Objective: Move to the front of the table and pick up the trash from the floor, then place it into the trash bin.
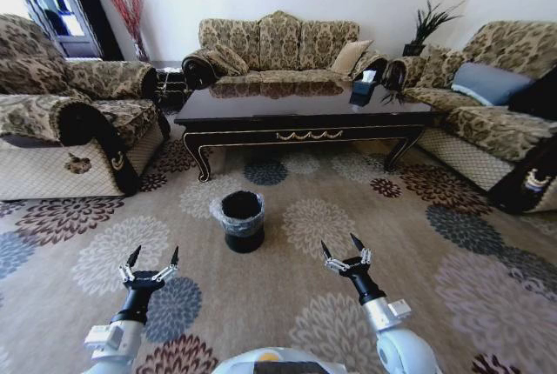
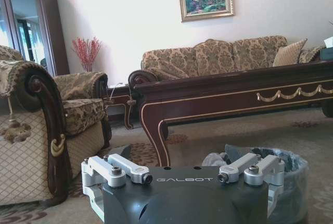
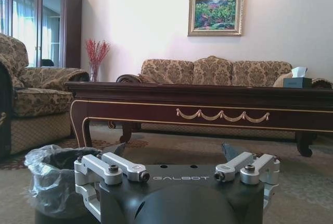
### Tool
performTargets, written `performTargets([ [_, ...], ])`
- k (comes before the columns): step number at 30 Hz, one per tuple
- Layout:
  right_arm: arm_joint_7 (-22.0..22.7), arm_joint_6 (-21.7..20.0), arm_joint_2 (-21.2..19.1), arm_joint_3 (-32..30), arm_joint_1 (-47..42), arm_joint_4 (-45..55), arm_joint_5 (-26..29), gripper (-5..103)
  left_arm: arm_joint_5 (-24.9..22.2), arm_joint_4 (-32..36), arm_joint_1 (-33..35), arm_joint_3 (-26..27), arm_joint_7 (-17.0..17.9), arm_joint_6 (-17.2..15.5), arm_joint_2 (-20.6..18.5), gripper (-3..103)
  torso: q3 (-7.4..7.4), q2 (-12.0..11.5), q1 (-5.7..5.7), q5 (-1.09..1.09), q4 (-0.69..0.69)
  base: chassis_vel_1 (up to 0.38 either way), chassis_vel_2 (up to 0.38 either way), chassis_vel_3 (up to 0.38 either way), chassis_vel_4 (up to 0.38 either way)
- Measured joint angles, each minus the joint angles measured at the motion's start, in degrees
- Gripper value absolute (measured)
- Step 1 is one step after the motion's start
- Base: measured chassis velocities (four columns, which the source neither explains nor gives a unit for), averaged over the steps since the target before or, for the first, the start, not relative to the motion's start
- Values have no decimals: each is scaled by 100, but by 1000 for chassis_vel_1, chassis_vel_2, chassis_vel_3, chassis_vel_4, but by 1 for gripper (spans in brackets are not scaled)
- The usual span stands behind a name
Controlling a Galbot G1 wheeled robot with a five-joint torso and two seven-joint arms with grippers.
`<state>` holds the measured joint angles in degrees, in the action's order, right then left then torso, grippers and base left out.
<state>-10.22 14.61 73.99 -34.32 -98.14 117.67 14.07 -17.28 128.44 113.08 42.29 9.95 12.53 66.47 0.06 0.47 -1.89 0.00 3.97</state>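
Observation:
The long dark table [image 1: 261, 109] with gold scroll trim stands across the middle of the room, ahead of me. On the carpet in front of it stands the small black trash bin [image 1: 244, 240] with a greyish liner over its rim. No trash shows on the visible floor. My left gripper [image 1: 155, 253] is held low, near and a little left of the bin, open and empty. My right gripper [image 1: 338, 241] is open and empty to the bin's right. The left wrist view has the bin [image 2: 294, 182] close by and the table [image 2: 234, 91] beyond it. In the right wrist view the bin [image 3: 49, 182] is also close.
Patterned sofas ring the table: one on the left [image 1: 61, 122], one behind [image 1: 278, 43], one on the right [image 1: 496, 104]. A tissue box [image 1: 363, 89] sits on the tabletop. Flowered carpet [image 1: 418, 243] spreads around the bin. A dark cabinet [image 3: 41, 26] stands at the far wall.

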Motion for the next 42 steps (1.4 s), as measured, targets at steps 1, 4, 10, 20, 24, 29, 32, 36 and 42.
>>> performTargets([
  [1,0,0,0,1,0,0,0,100,0,0,0,0,0,0,0,100,0,0,0,0,0,182,-163,-165,217],
  [4,0,0,0,0,1,0,0,100,0,0,0,0,0,0,0,100,0,0,0,0,-2,217,-197,-180,202],
  [10,0,0,0,0,-2,0,0,100,0,0,0,0,0,0,0,100,-1,0,1,1,0,198,-207,-224,207],
  [20,0,0,0,0,1,0,0,100,0,-1,0,0,0,0,0,100,0,0,1,1,0,199,-199,-212,193],
  [24,0,0,0,0,1,0,0,100,0,0,0,0,0,-1,0,100,0,0,1,0,-1,205,-209,-217,229],
  [29,0,0,0,0,-3,0,0,100,0,-1,0,0,0,0,0,100,-1,1,1,1,0,234,-216,-233,239],
  [32,0,0,0,0,-4,0,0,100,0,-1,0,0,0,0,0,100,-1,2,1,-2,-1,207,-213,-228,231],
  [36,0,0,0,0,-2,0,0,100,0,-1,0,0,0,0,0,100,0,1,1,-1,0,191,-171,-196,184],
  [42,0,0,0,0,0,0,0,100,0,0,0,0,0,-1,0,100,0,1,0,0,0,183,-170,-197,182],
])
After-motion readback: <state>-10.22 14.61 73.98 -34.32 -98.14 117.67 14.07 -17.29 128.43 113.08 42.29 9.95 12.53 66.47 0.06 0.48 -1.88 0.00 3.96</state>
